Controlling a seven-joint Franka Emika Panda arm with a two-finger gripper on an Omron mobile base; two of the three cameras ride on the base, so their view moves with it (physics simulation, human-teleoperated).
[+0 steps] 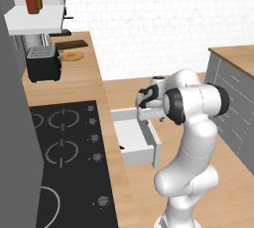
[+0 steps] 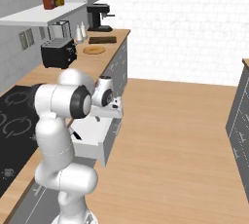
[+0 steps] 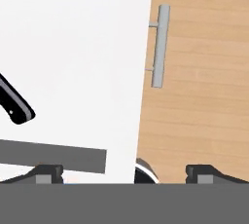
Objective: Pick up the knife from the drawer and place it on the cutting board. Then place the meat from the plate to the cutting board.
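Knife [image 3: 14, 106] position relative to the gripper [image 3: 124, 172] is the governing relation. In the hand view the black handle end lies well off to the gripper's left side and ahead of the fingertips [image 3: 46, 172], resting on the pale floor of the open drawer [image 3: 73, 38]. The rest of the knife runs out of that view at the left edge, so the blade is not inspected here. Its long axis slants across the picture, neither in line with nor square to the line between the two tips.

Gripper state: jaws spread to full width, nothing between them, no contact with any object. One tip hangs over the drawer floor, the other beyond the drawer's front edge, over the wooden floor, with the drawer handle [image 3: 158, 45] ahead on that side.

From the left base view the hand [image 1: 149, 98] is poised above the pulled-out drawer [image 1: 131, 138], and a small dark mark [image 1: 122, 147] on the drawer floor is probably the knife handle.

Judgement: the coming move requires a shift toward the gripper's left, inward over the drawer, and a roll of the wrist until the jaws straddle the handle across its width. Descent from the present position would miss the knife.
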